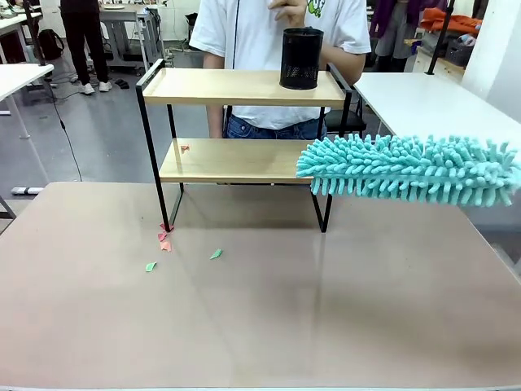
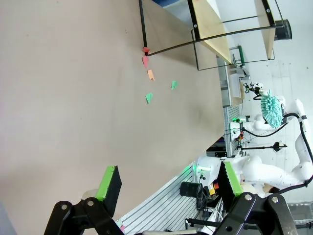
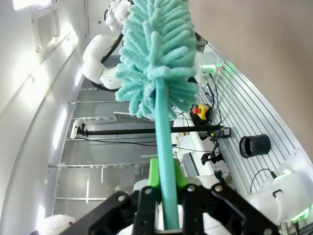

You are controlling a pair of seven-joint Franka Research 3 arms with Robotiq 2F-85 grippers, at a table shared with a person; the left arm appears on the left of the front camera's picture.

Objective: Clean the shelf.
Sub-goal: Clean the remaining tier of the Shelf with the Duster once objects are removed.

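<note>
My left pincer hangs over the table, green pads wide apart and nothing between them. Well ahead of its fingertips lie small paper scraps, red, orange and green. Just beyond them stands the near left foot of the shelf, so the shelf is farther from this pincer than the scraps are. One more red scrap sits on the lower board near its left end. A black mesh cup stands on the top board toward the right end, and a person stands behind the shelf. My right pincer is clamped on the teal handle of a duster. Its fluffy head reaches straight out past the fingers and lies level. The tip is in the air in front of the right end of the lower board, still short of the shelf.
</note>
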